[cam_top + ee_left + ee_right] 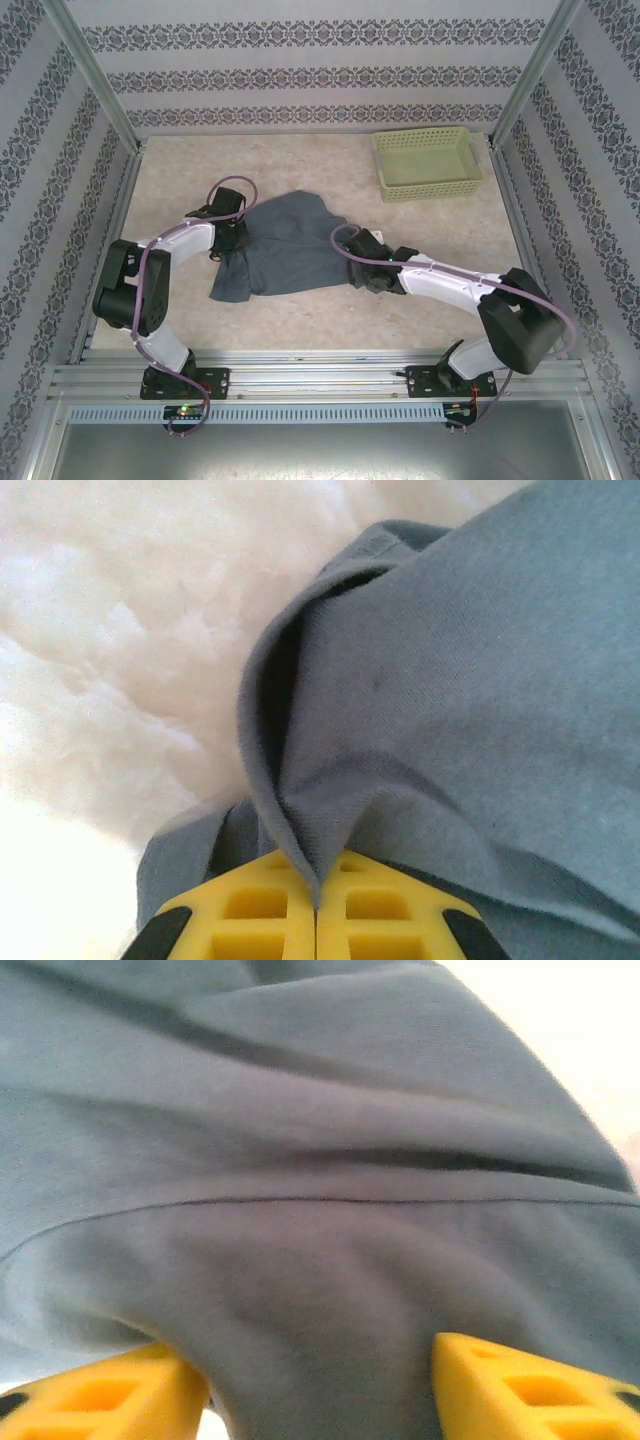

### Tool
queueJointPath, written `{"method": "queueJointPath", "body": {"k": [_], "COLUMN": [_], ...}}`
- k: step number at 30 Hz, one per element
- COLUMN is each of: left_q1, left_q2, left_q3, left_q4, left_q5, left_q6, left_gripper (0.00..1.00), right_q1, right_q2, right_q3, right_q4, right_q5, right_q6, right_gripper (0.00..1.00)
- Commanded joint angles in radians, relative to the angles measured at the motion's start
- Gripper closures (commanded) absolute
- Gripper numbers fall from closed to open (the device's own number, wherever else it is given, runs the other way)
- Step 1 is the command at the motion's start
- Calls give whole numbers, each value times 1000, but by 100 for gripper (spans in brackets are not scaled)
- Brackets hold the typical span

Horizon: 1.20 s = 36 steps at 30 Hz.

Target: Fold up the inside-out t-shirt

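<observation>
The slate blue-grey inside-out t-shirt [285,250] lies bunched in the middle of the table, between my two arms. My left gripper [232,238] is at its left edge. In the left wrist view its yellow jaws [317,900] are closed together on a raised fold of the t-shirt [470,680]. My right gripper [358,268] sits at the cloth's right edge. In the right wrist view its yellow fingers [110,1395] stand well apart, and a bulge of the t-shirt [300,1160] fills the gap of the gripper [320,1390].
A light green basket [428,162] stands at the back right of the beige table [300,165]. Patterned walls and metal posts close in the table on three sides. A metal rail runs along the near edge.
</observation>
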Motion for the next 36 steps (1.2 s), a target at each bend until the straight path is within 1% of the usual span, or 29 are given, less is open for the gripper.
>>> {"method": "queueJointPath", "body": {"k": [1, 3, 5, 8, 10, 11, 12, 14, 15, 17, 18, 20, 22, 25, 28, 32, 34, 36], "left_q1": [30, 36, 41, 47, 50, 50, 52, 53, 53, 52, 52, 52, 53, 52, 52, 52, 52, 52], "left_q2": [-115, -171, -225, -292, -340, -370, -394, -442, -451, -450, -441, -410, -377, -347, -345, -345, -345, -345], "left_q3": [-28, -40, -51, -68, -81, -87, -92, -97, -94, -77, -70, -55, -36, -16, -16, -17, -19, -18], "left_q4": [34, 30, 21, 20, 21, 23, 24, 29, 27, 12, 8, 6, -6, -30, -32, -33, -32, -30], "left_q5": [-6, -15, -37, -51, -57, -61, -67, -77, -77, -69, -57, -15, 16, 22, 13, 6, 3, 3], "left_q6": [-22, -27, -29, -36, -42, -44, -44, -43, -37, -32, -32, -33, -37, -35, -32, -32, -34, -34], "left_gripper": [100, 100, 100, 100, 100, 100, 100, 100, 100, 100, 100, 100, 100, 100, 100, 100, 100, 100], "right_q1": [-42, -73, -103, -155, -184, -195, -205, -234, -252, -292, -303, -322, -320, -244, -139, 15, 66, 83], "right_q2": [11, -16, -68, -152, -196, -211, -220, -214, -201, -153, -125, -56, -25, -84, -165, -226, -226, -199], "right_q3": [55, 72, 85, 86, 82, 81, 80, 70, 65, 68, 78, 133, 202, 213, 165, 39, -12, -47], "right_q4": [-109, -125, -124, -120, -122, -131, -137, -142, -136, -119, -109, -121, -166, -160, -190, -214, -205, -189], "right_q5": [134, 132, 90, -11, -58, -75, -83, -110, -117, -134, -121, -58, -37, -39, -81, -132, -150, -159], "right_q6": [-53, -89, -127, -144, -145, -147, -147, -148, -146, -158, -171, -198, -225, -282, -262, -97, -7, 55], "right_gripper": [66, 80, 89, 99, 100, 99, 95, 81, 77, 73, 70, 60, 57, 52, 51, 47, 45, 43]}}
